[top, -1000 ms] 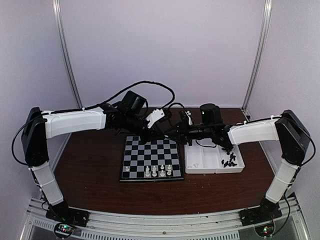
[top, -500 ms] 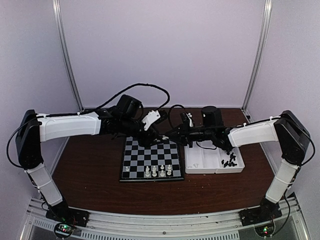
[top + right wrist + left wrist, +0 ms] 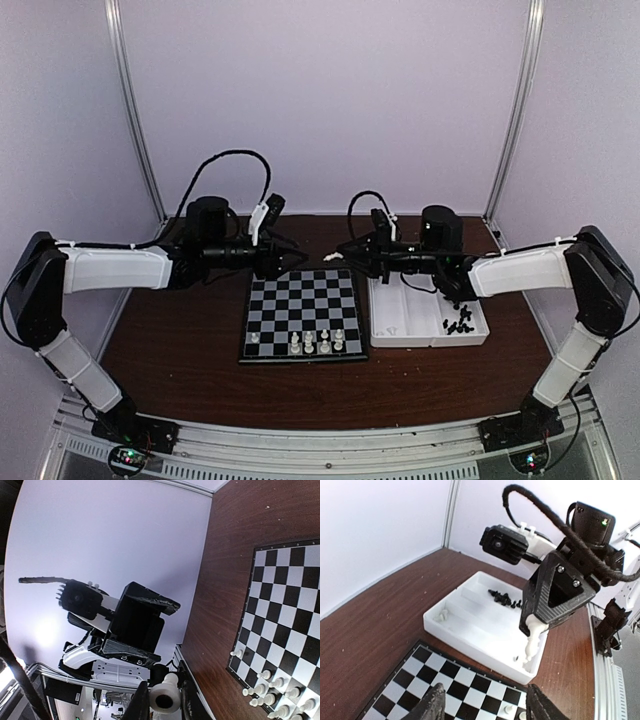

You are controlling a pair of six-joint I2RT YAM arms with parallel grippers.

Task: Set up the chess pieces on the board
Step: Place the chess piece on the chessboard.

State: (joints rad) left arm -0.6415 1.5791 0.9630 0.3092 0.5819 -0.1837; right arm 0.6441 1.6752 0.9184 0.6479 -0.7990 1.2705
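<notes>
Right gripper (image 3: 161,706) pinched one white piece (image 3: 165,695), held in air just past far edge of board (image 3: 290,300). Left gripper (image 3: 485,702) spread wide, nothing between fingers, raised over board's far edge. Two grippers faced each other, near but apart. Several white pieces (image 3: 311,343) stood upright on board's near rows, one apart toward left corner. Tray (image 3: 430,342) lay just right of board on table (image 3: 180,340). Black pieces (image 3: 458,322) lay heaped in tray's right compartment.
</notes>
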